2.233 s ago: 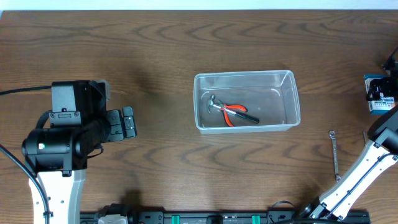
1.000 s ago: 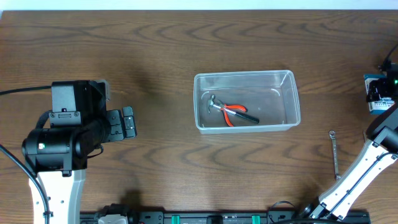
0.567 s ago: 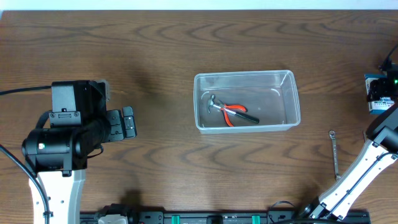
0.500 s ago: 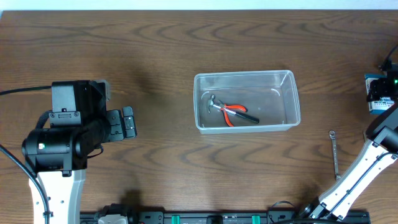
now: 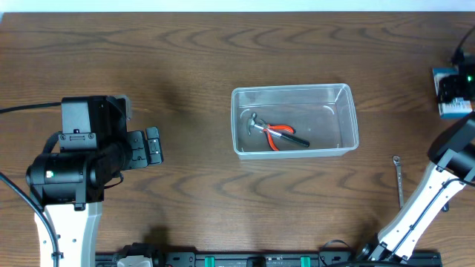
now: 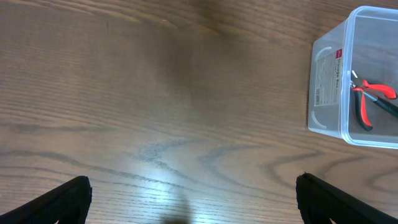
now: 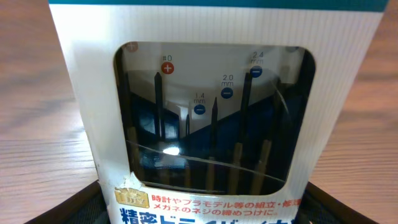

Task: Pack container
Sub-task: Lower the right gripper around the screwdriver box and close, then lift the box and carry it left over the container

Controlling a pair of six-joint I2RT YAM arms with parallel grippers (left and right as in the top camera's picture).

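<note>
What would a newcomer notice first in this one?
The screwdriver box fills the right wrist view, gripped by the right end effector at the far right edge of the table. Mid-table, the clear tub holds red-handled pliers; a small wrench lies loose to its right.

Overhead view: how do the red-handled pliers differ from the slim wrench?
The red-handled pliers lie inside the clear container; the slim wrench lies on the bare table to its right. The pliers have red grips; the wrench is plain metal throughout. The pliers sit slanted; the wrench runs nearly front to back. Both are hand tools lying flat, with no gripper on them.
</note>
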